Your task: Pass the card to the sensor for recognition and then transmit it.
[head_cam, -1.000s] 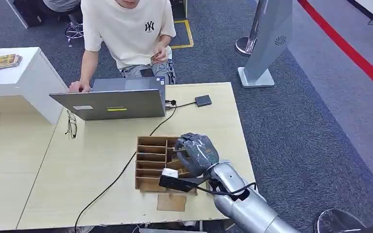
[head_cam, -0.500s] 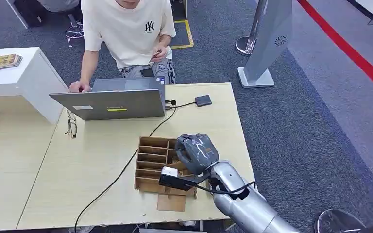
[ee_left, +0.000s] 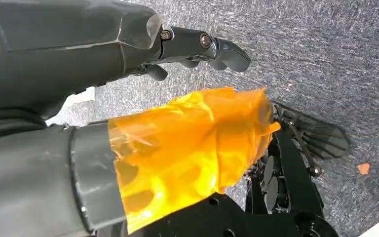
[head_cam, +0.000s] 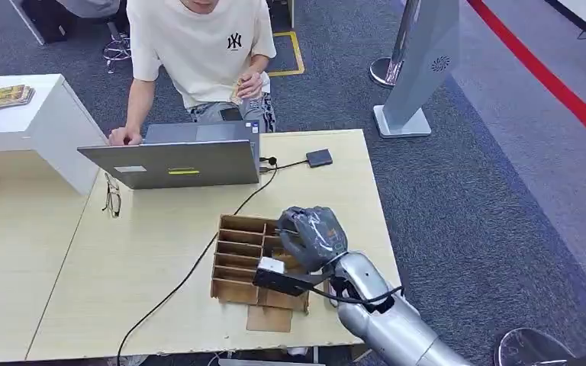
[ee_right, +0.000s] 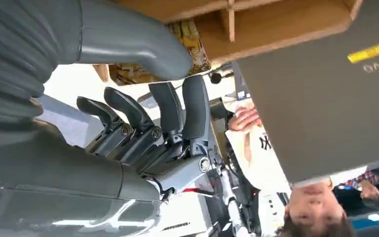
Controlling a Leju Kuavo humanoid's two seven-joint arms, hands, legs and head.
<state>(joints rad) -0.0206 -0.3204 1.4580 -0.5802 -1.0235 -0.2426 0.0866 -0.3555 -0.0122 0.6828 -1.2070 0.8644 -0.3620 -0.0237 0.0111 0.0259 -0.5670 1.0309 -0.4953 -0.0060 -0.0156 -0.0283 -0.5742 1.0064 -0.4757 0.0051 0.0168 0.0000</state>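
My right hand (head_cam: 310, 236), lower centre, hovers over the wooden organizer (head_cam: 238, 259); thumb (ee_right: 133, 47) nears a card (ee_right: 193, 45); pinch unclear.

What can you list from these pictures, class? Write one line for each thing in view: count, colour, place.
Table: one, light wood, in front of the robot.
Wooden organiser: one, brown, slotted, near table edge, under the right hand.
Card: patterned yellow, in an organiser slot by the thumb; count unclear.
Laptop: one, grey, open, far side.
Sensor: one, small dark pad, far right corner, cabled.
Glasses: one pair, left of the laptop.
White cabinet: one, far left.
Person: one, cream shirt, seated behind the laptop.
Right hand: grey, over the organiser.
Left hand: dark, orange-wrapped thumb, above carpet.
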